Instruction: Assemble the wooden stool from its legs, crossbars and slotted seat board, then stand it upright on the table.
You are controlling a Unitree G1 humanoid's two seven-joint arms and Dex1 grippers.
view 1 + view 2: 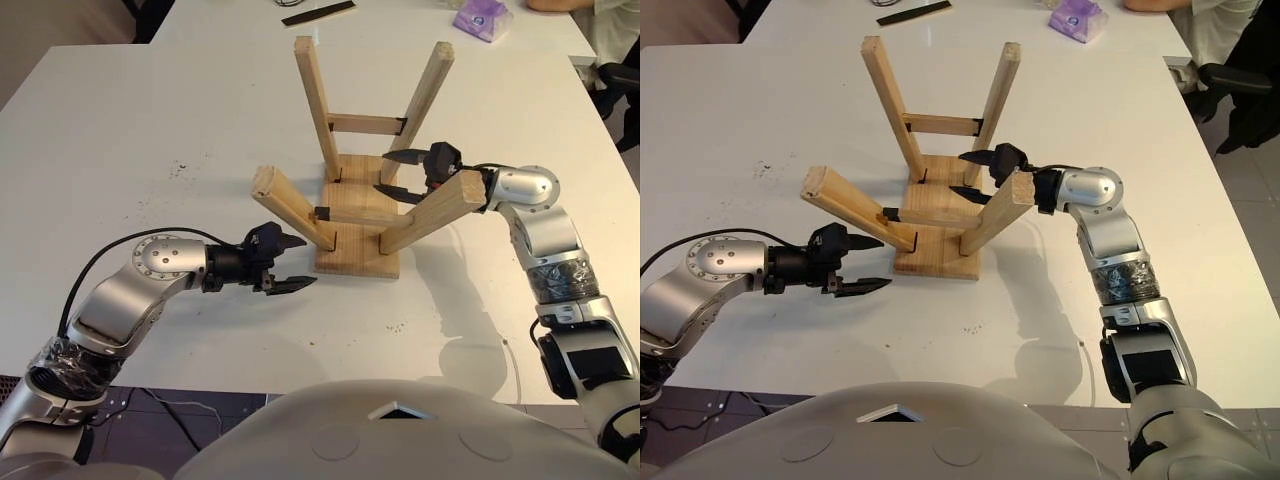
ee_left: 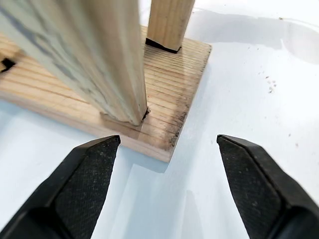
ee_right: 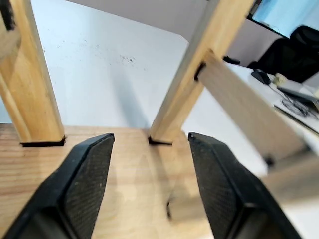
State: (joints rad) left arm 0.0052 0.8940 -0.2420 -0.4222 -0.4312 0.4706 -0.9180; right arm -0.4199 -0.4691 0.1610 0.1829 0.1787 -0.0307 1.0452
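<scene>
Resting upside down on the desk [image 1: 150, 130], the wooden stool [image 1: 357, 215] is sitting on its seat board [image 1: 360, 264]; left tool [image 1: 308, 261] and right tool [image 1: 383, 174] are gaping close by (stiff, light; probably grip a leg [image 1: 430, 212]).

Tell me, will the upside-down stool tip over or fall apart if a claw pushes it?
The stool would probably slide rather than tip, because the seat board lies flat on the table. It is likely stiff, since crossbars tie the legs together. The legs only sit in slots, so a hard shove might loosen one.
</scene>
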